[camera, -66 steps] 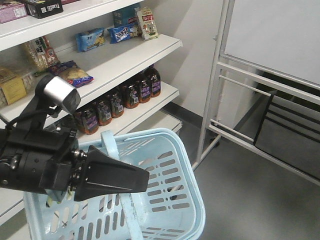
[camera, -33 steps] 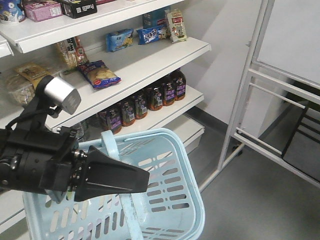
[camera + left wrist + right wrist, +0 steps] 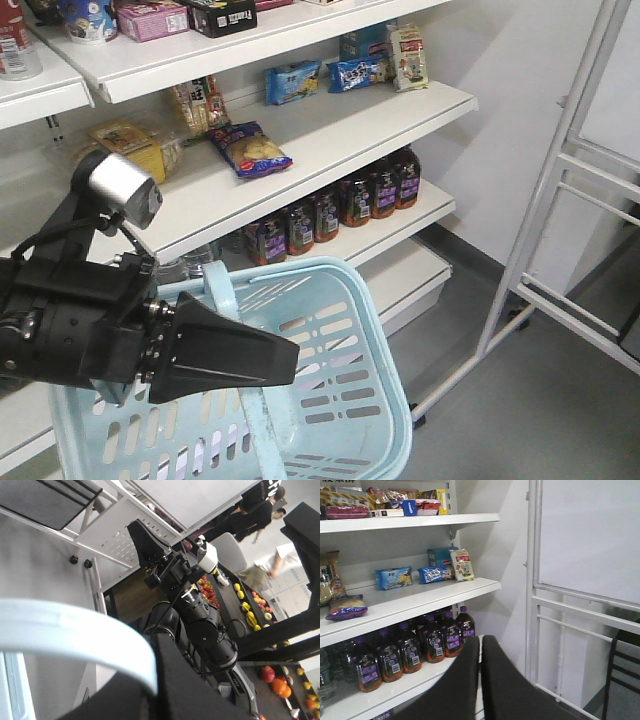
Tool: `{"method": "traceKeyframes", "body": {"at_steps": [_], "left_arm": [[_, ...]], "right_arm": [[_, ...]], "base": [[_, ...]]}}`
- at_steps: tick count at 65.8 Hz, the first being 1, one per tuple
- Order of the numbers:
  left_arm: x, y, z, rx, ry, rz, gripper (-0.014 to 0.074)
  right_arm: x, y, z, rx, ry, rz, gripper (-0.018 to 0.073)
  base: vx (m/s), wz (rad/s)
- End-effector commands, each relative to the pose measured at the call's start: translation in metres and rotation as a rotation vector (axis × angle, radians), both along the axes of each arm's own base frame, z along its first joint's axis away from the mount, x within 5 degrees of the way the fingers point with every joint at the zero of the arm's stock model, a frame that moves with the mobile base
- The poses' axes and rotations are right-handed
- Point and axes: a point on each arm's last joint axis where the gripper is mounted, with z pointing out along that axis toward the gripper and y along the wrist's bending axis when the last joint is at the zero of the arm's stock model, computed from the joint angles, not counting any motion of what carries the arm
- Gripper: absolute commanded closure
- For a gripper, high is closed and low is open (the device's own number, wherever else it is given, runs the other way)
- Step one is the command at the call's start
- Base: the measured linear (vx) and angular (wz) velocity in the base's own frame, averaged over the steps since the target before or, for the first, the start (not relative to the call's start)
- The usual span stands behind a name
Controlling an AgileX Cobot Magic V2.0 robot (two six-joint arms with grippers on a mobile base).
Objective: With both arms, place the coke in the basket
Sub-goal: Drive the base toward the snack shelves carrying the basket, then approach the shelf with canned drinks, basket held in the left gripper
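Note:
The light blue basket [image 3: 340, 400] hangs in front of the shelves. My left gripper [image 3: 288, 360], a black wedge with a silver-grey cylinder [image 3: 120, 188] on its arm, is shut on the basket's swing handle [image 3: 216, 285]. In the left wrist view the handle [image 3: 75, 630] runs as a pale blue arc into the dark jaws of the left gripper [image 3: 157, 680]. My right gripper [image 3: 480, 647] is shut and empty, facing the shelves. A red can [image 3: 14, 40] stands cut off on the top left shelf; I cannot tell if it is the coke.
White shelves [image 3: 330, 140] hold snack packets and a row of dark bottles with purple labels [image 3: 340, 205], which also show in the right wrist view [image 3: 415, 650]. A white metal frame stand [image 3: 560, 230] is at the right. The right arm [image 3: 200, 620] shows in the left wrist view.
The shelves and the white stand have slid to the right in the front view, bringing more of the left shelving into sight. The left arm and basket hold the same place in the frame.

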Motion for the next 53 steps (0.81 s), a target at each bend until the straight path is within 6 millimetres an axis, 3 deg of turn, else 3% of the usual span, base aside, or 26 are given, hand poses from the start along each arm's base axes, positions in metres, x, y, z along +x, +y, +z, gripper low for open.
{"method": "traceKeyframes", "body": {"at_steps": [1, 53], "left_arm": [[-0.0075, -0.0002, 0.0207, -0.109, -0.019, -0.027, 0.0603], [-0.0075, -0.0002, 0.0207, -0.109, -0.019, -0.027, 0.0603]], "right_arm": [[-0.0011, 0.0002, 0.0047, -0.022, -0.077, -0.001, 0.0561], [-0.0011, 0.0002, 0.0047, -0.022, -0.077, -0.001, 0.0561]], "base": [[0.03, 0.22], [0.02, 0.30]]}}
